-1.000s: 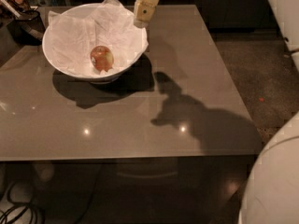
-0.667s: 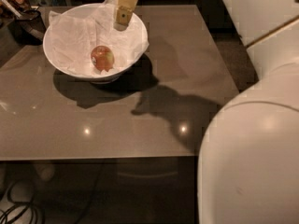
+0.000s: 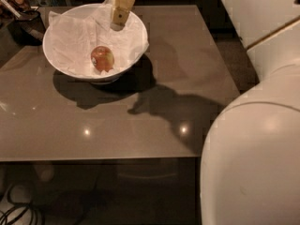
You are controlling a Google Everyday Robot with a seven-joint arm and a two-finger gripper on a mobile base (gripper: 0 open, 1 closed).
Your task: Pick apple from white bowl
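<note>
Apple (image 3: 102, 58) in bowl (image 3: 70, 67), on crumpled white paper (image 3: 72, 32), near centre. Bowl at worktop (image 3: 108, 135) back left. Hand (image 3: 119, 18) over bowl's far rim, clear of apple; grip state: can't tell.

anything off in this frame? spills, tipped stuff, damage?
Nothing stands out. The white bowl sits upright on the table, with its crumpled paper lining poking over the rim. The apple rests inside on the paper. The pincer hangs over the bowl's far side, apart from the apple.
</note>
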